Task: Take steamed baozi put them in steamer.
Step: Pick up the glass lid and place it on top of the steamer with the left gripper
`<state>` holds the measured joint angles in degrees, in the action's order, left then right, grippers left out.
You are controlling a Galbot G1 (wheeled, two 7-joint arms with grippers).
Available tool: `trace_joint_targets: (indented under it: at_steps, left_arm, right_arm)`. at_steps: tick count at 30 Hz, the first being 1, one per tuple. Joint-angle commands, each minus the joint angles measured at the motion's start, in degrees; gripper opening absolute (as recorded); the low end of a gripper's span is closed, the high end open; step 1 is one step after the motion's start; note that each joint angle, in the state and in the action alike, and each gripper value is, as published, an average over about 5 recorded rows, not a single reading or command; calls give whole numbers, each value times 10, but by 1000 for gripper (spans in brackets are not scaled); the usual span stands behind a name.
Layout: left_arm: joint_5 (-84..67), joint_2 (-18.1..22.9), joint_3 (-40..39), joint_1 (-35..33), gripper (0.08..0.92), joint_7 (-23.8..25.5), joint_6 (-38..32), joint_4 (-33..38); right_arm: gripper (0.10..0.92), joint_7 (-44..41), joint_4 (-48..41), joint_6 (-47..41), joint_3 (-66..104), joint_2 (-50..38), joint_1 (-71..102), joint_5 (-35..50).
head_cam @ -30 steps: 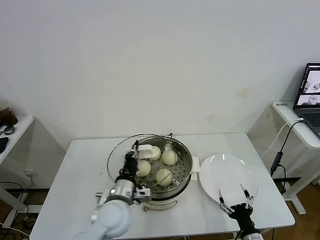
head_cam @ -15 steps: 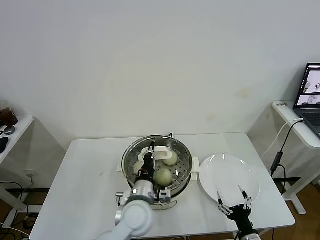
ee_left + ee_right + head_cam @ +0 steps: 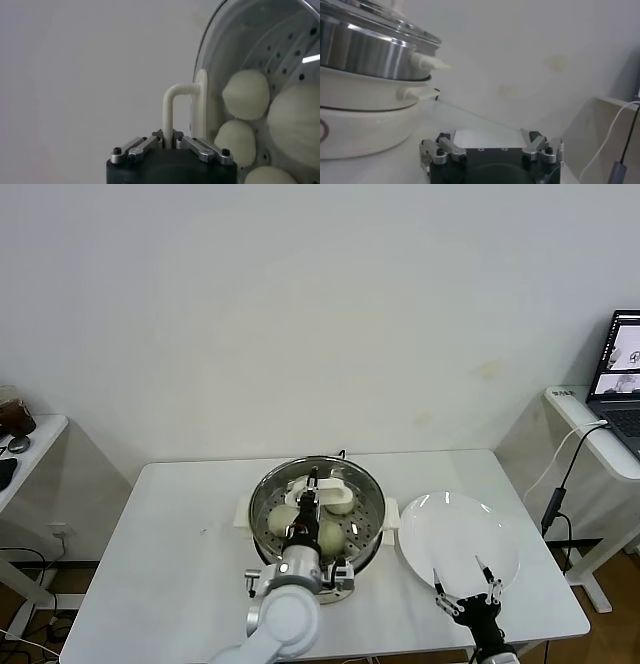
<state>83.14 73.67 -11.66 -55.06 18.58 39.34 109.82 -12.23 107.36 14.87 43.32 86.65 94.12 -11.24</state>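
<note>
Your left gripper point(image 3: 170, 142), clamped on the round glass lid's white handle point(image 3: 176, 107), holds it over the shiny steel steamer point(image 3: 318, 514) w/ pale round baozi point(image 3: 246, 93) inside — next, seat lid and let go; right gripper point(image 3: 466, 595), fingers spread and empty, idles beside the steamer.

You see the steamer point(image 3: 318, 519) standing at the middle of the table point(image 3: 160, 564), with the glass lid point(image 3: 322, 486) over it and the pale baozi point(image 3: 283, 519) showing through. Your left gripper point(image 3: 309, 492) is closed on the lid's white handle. Beside the steamer, toward the table's right edge, lies the white plate point(image 3: 460, 536). Your right gripper point(image 3: 468, 586) hangs at the front edge by the plate, jaws spread.
</note>
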Motion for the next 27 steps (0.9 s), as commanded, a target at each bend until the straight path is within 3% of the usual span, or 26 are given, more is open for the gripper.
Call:
trace_joint_targets:
  at_steps: [1,13,17,23,27]
  left_arm:
    - [9,0,3,-3,166,2,2,-5]
    - [-31,10,12,-21,166,-27,-4,-2]
    - [-96,2,28,-48,226,-67,-20,25]
    - [-306,-10,105,-147,396,-198,-122,103]
    - [-518,-14,207,-263,517,-245,-268,167]
  right_arm:
    - [823,0,-2,1,-1,-1,-1,0]
    - [823,-2,1,1,-5,-4,1,4]
    - [823,-3,4,1,-5,-4,3,6]
    - [823,-4,10,0,-6,-12,10,10]
    - [823,-4,16,0,-9,-19,15,16]
